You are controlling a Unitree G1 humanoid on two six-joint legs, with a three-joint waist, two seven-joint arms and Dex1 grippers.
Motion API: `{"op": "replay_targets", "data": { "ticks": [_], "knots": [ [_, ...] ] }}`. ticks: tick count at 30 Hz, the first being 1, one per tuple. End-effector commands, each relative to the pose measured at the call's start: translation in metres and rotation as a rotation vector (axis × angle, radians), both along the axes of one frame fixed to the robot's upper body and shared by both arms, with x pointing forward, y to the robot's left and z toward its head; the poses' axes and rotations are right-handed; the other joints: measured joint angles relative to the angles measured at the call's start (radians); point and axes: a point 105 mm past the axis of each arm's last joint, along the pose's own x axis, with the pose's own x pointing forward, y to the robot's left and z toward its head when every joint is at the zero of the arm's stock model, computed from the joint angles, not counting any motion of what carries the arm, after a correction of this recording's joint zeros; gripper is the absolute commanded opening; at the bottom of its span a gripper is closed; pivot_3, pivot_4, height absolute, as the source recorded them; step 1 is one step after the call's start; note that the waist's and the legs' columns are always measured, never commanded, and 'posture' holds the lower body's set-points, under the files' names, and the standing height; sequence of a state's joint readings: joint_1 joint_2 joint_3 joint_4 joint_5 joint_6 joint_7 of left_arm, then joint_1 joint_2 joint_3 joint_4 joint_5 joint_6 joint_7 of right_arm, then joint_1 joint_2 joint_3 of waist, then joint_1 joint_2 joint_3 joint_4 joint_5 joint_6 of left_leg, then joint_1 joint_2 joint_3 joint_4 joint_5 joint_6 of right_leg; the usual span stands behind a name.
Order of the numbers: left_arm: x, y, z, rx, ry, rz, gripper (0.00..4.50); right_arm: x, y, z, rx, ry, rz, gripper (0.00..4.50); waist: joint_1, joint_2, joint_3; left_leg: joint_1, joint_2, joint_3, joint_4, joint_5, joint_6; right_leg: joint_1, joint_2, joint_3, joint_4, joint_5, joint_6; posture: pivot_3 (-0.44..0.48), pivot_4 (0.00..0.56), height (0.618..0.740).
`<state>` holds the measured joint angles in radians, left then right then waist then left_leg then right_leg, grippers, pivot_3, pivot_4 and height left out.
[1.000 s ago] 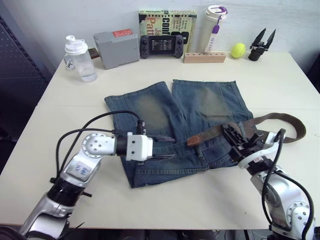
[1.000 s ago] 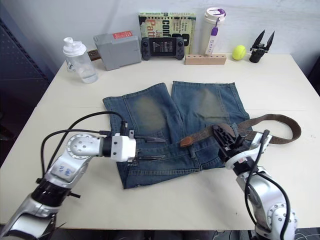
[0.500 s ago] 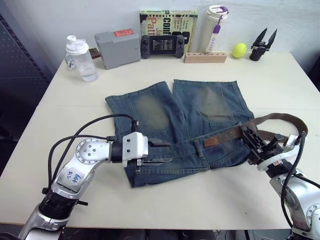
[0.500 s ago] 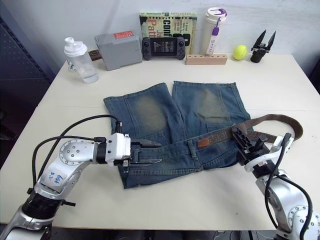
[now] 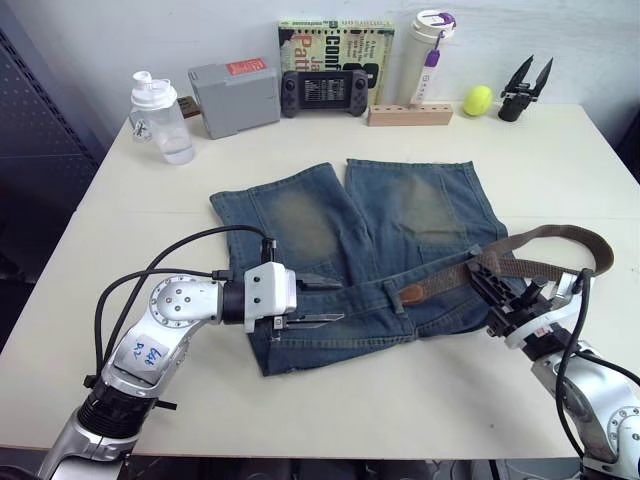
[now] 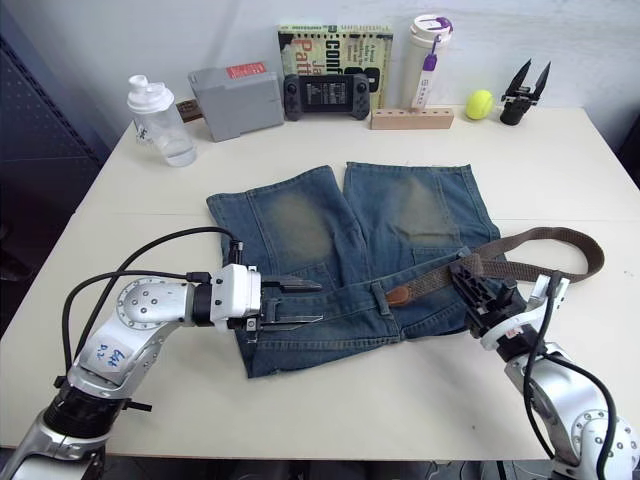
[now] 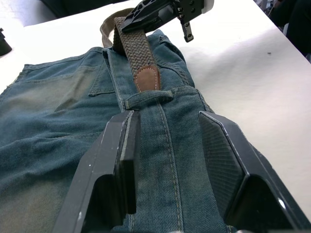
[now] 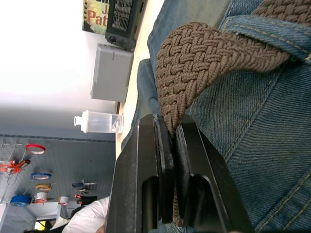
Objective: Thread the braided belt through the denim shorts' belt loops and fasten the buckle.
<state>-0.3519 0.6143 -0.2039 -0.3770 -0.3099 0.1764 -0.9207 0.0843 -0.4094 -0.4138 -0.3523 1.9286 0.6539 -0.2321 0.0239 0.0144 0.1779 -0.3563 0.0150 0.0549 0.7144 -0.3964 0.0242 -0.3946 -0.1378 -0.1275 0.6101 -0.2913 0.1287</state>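
The faded denim shorts [image 5: 350,235] lie flat on the table, waistband toward me. The braided belt [image 5: 545,238] runs over the right side of the waistband and curls back at the far right. Its reddish leather tip [image 7: 147,77] rests just short of a belt loop [image 7: 148,98]. My right gripper [image 5: 481,271] is shut on the belt a little behind the tip, the weave pinched between its fingers [image 8: 165,141]. My left gripper [image 5: 325,301] is open, one finger on each side of the waistband, just left of that loop. The buckle is hidden.
Along the table's back edge stand a clear bottle [image 5: 160,118], a grey box [image 5: 234,96], a game controller [image 5: 322,93], a book [image 5: 335,48], a white tumbler [image 5: 425,55], a wooden block [image 5: 408,115], a yellow ball [image 5: 476,100] and a black tool [image 5: 522,88].
The right gripper drew the belt to the right, then came back a little left, leaving the tip nearer the belt loop. The left gripper pulled back slightly along the waistband.
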Motion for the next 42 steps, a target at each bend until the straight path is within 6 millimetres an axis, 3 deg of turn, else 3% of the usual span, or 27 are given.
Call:
{"op": "replay_targets", "data": {
  "ticks": [1,8,13,20,27,31,42],
  "knots": [
    [0.001,-0.001,0.009,-0.012,-0.048,-0.002,2.18,-0.002,0.019,0.004,-0.014,-0.019,0.05,0.0,0.0,0.0,0.0,0.0,0.0,0.0,0.0,0.0,0.0,0.0,0.0,0.0,0.0,0.0,0.0,0.0,0.15,0.731],
    [0.001,-0.001,0.008,0.005,-0.065,-0.008,2.18,0.0,0.023,-0.008,-0.025,0.034,0.061,0.0,0.001,0.001,0.0,0.0,0.0,0.0,0.0,0.0,0.0,0.0,0.0,0.0,0.0,0.0,0.0,0.0,0.15,0.731],
    [0.004,0.0,0.004,0.04,-0.108,-0.008,2.18,0.0,0.037,-0.008,-0.06,0.027,0.115,0.0,0.0,0.001,0.001,0.0,0.0,0.0,0.0,0.0,0.0,0.0,0.0,0.0,0.0,0.0,0.0,0.0,0.15,0.731],
    [0.005,-0.001,-0.017,0.187,-0.313,-0.096,2.18,-0.002,0.07,-0.025,-0.076,0.098,0.202,0.0,0.0,0.001,0.001,0.0,-0.001,0.001,0.0,0.0,0.0,-0.001,0.001,0.0,-0.001,0.0,0.0,0.0,0.15,0.731],
    [0.01,-0.004,-0.03,0.264,-0.491,-0.161,2.18,-0.003,0.072,-0.027,-0.052,0.114,0.196,0.0,0.0,0.001,0.001,0.0,-0.001,0.001,0.0,0.0,0.0,-0.001,0.001,0.0,-0.001,0.0,0.0,0.0,0.15,0.731],
    [0.02,-0.012,-0.023,0.231,-0.579,-0.136,2.18,-0.004,0.071,-0.026,-0.047,0.109,0.191,0.0,0.0,0.001,0.001,0.0,0.0,0.001,-0.001,0.0,0.0,-0.001,0.001,0.0,-0.001,0.0,0.0,0.0,0.15,0.731],
    [0.027,-0.024,-0.026,0.228,-0.642,-0.141,2.18,-0.003,0.073,-0.023,-0.034,0.096,0.183,0.0,0.0,0.001,0.001,0.0,0.0,0.001,-0.001,0.0,0.0,-0.001,0.001,0.0,-0.001,0.0,0.0,0.0,0.15,0.731]
  ]
}}
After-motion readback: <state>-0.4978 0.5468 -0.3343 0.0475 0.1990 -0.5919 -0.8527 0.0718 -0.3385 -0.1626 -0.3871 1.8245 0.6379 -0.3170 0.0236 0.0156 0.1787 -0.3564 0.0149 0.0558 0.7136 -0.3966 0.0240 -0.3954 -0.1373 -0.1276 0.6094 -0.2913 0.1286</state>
